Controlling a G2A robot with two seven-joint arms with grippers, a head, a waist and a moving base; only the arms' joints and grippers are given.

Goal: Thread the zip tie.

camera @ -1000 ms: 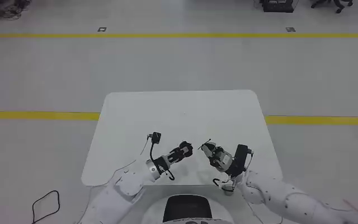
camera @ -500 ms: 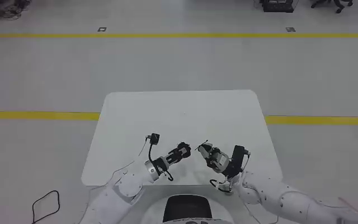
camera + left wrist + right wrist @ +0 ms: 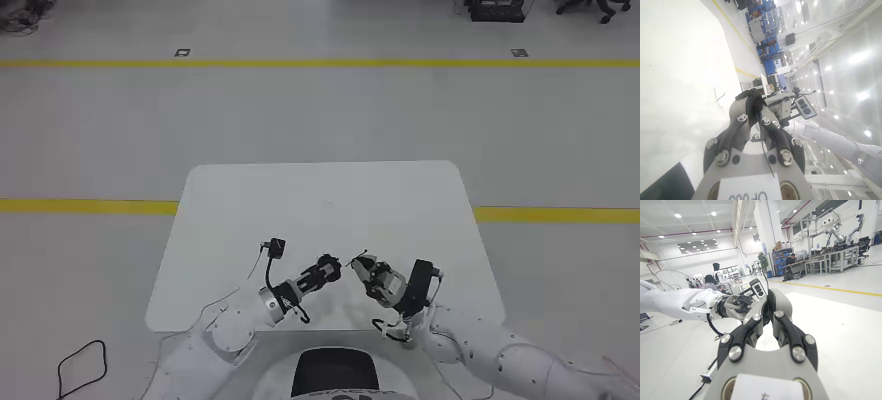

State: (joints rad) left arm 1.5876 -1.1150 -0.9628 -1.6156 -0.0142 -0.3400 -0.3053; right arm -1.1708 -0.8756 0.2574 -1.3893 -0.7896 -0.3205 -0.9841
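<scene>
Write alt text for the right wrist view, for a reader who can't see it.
The right gripper is shut on a thin black zip tie whose free end sticks out beyond its fingertips. Just past it, the left gripper points toward it over a white table.

Left pincer (image 3: pixel 334 266) faces right pincer (image 3: pixel 358 269) above the table's (image 3: pixel 320 190) near half.

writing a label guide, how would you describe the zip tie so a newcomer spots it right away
Find the white rounded-corner table; near its front edge the grey-and-black left end effector faces the right end effector. The thin black plastic zip tie pokes out of the right one's shut tips, a hair-thin strand unlike the chunky fingers pinching it.
</scene>
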